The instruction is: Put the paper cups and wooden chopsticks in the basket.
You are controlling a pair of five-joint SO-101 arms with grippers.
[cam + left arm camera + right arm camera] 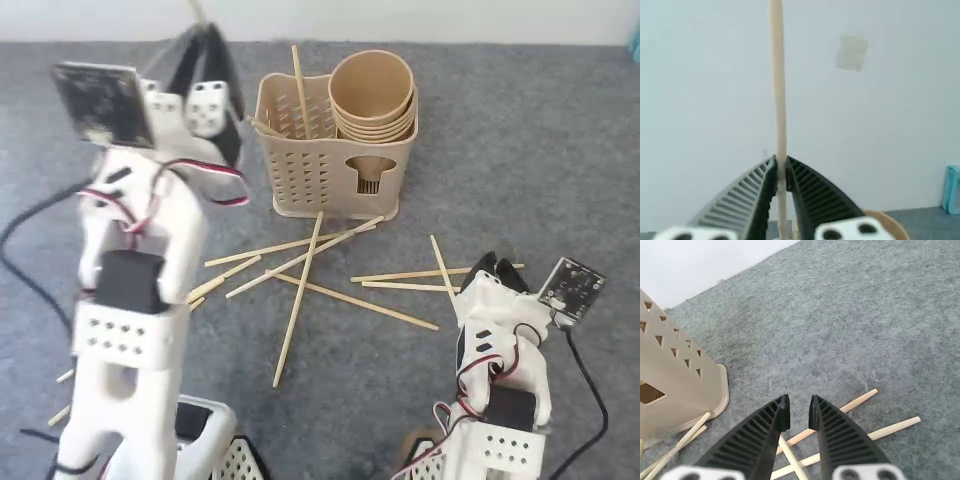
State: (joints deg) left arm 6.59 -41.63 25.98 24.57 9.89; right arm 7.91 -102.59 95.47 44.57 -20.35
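My left gripper is raised high and shut on a wooden chopstick that stands upright against the pale wall. From above, this gripper hangs just left of the beige basket. The basket holds a stack of paper cups and a couple of chopsticks. Several loose chopsticks lie crossed on the carpet in front of it. My right gripper is open by a narrow gap with nothing in it, low over two chopsticks right of the basket.
Grey carpet covers the table. The right arm's gripper sits beside the chopsticks at the front right. A black cable runs along the left side. A blue object stands at the far right edge.
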